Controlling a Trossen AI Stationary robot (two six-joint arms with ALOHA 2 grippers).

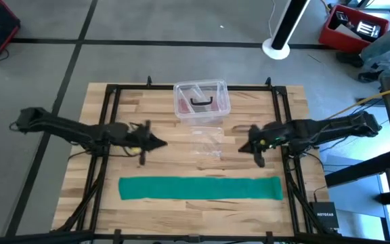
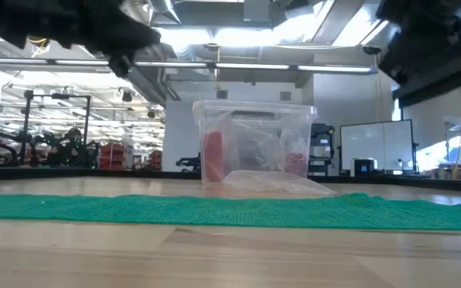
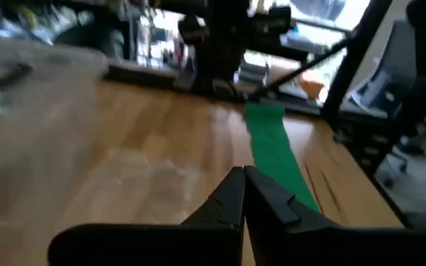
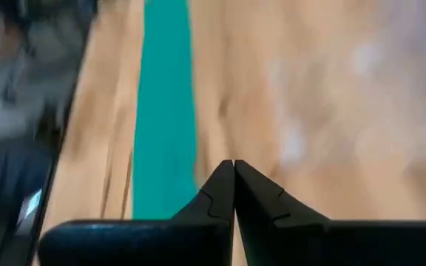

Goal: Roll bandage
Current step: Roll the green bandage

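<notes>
Both of your hands, left hand [image 1: 162, 143] and right hand [image 1: 244, 147], hover closed and empty at mid-frame above the flat bandage [image 1: 200, 188] on the counter [image 1: 154, 108].

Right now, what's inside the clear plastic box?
Inside the clear plastic box, the high view shows pinkish contents. The hazy walls hide what these items are. The bandage lies outside it, flat.

The high view looks straight down on the whole table [image 1: 114, 102]. The low view looks level across its top, close to the bandage [image 2: 214, 210]. Each wrist view faces forward past its own closed fingers; all four share that bandage.
</notes>
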